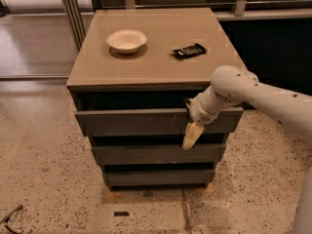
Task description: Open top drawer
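The top drawer is the widest dark grey front of three, just under the tan cabinet top, with a dark gap above its upper edge. It stands a little further out than the two drawer fronts below. My gripper is at the upper edge of this drawer front, right of centre. Its pale yellow tip hangs down over the drawer face past the lower edge. The white arm reaches in from the right.
A white bowl and a black remote-like object lie on the cabinet top. The middle drawer and bottom drawer sit below. Speckled floor surrounds the cabinet; metal posts stand at the back left.
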Robot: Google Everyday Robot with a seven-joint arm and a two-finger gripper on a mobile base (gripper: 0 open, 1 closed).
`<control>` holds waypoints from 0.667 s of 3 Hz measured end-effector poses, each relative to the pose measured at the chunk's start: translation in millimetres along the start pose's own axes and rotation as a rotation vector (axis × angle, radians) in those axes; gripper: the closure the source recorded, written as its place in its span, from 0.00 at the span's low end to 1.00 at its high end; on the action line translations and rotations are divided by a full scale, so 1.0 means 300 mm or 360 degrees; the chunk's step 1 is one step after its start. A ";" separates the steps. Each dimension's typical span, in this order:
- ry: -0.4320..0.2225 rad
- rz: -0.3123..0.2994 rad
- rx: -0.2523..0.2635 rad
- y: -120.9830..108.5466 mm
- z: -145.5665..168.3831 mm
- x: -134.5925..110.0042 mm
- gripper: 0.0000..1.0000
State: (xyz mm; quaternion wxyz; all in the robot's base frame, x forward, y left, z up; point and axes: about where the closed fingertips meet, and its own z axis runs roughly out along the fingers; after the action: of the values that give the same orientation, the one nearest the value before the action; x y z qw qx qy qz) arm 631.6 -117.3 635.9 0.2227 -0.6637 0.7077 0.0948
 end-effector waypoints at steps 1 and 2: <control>-0.0013 0.0030 -0.0094 0.091 -0.053 -0.016 0.00; -0.0094 0.0076 -0.0187 0.193 -0.115 -0.029 0.00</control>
State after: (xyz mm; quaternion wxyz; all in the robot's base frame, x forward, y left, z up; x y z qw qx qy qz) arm 568.6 -118.4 660.8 0.2018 -0.6555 0.7097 0.1611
